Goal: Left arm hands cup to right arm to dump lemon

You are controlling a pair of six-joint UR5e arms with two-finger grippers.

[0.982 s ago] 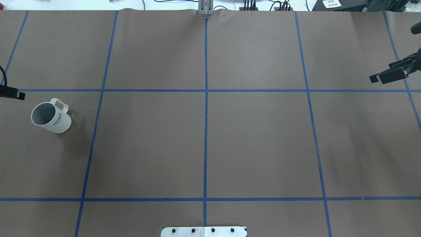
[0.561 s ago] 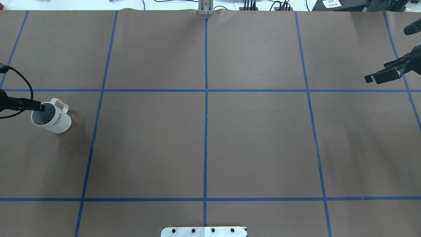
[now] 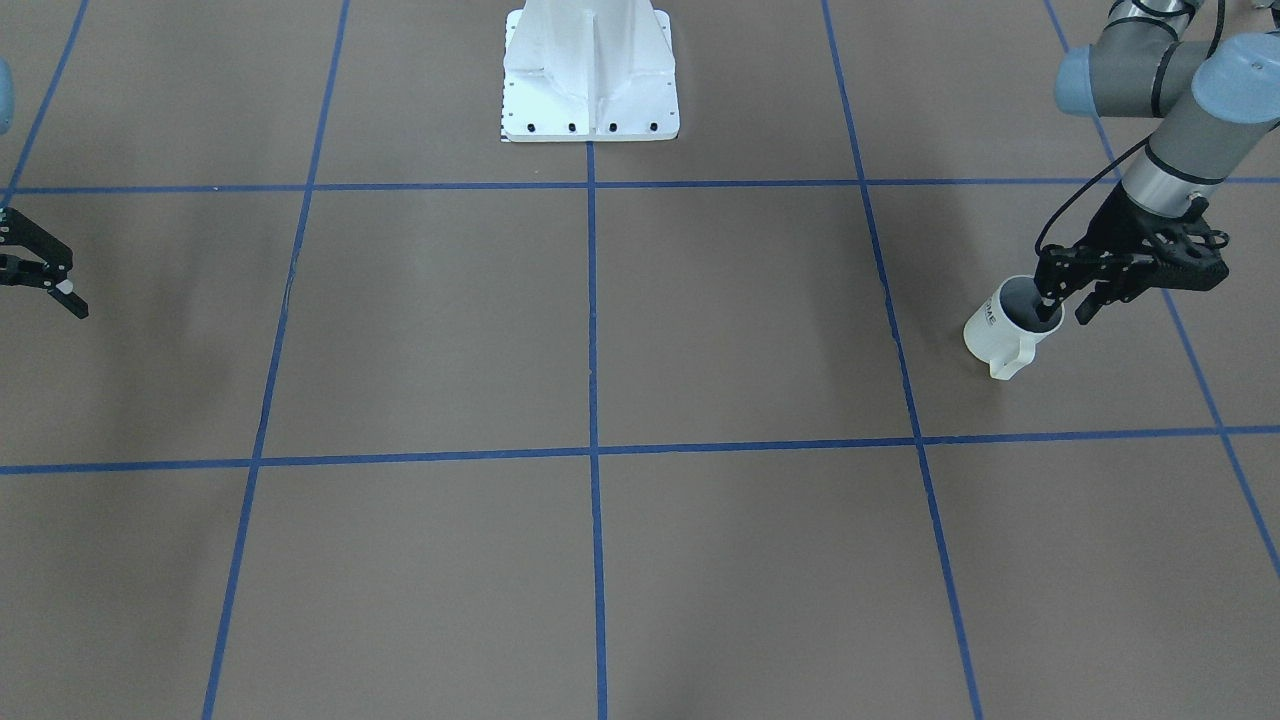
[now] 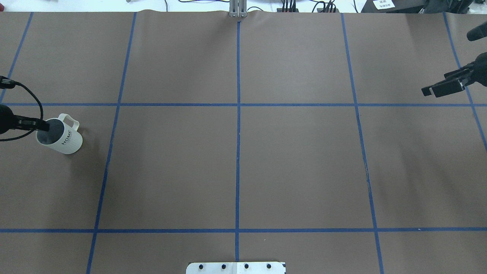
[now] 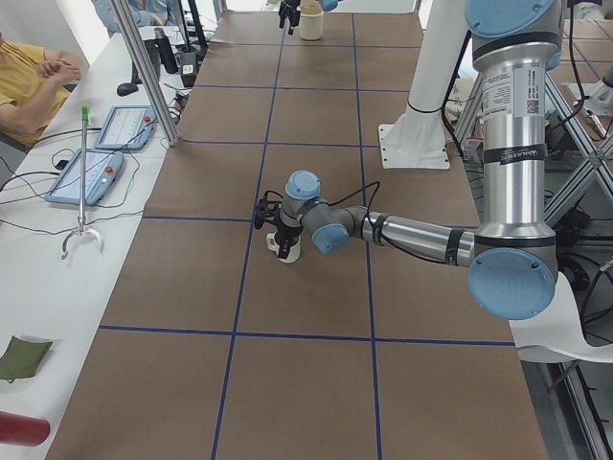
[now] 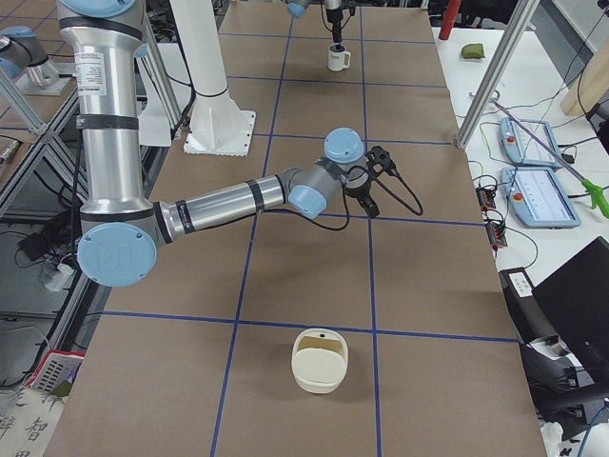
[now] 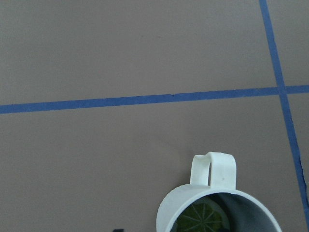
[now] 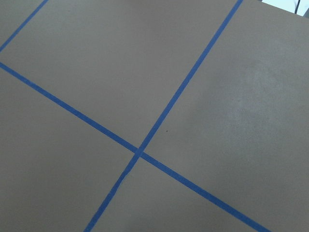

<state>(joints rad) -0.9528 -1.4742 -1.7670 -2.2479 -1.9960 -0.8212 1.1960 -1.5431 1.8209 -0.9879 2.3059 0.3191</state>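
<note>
Now my left gripper straddles the rim of the cup at nine o'clock on the table, fingers spread, lemon inside. Next, pinch the wall and lift level. My right gripper hangs spread at three o'clock.

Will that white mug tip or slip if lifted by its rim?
It looks like glazed ceramic, so the mug is probably rigid yet slippery. Its side handle may tilt it slightly. The lemon slice inside likely adds little weight.

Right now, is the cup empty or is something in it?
Not empty. The left wrist view looks down into the upright cup and shows a greenish lemon slice lying at its bottom.
</note>
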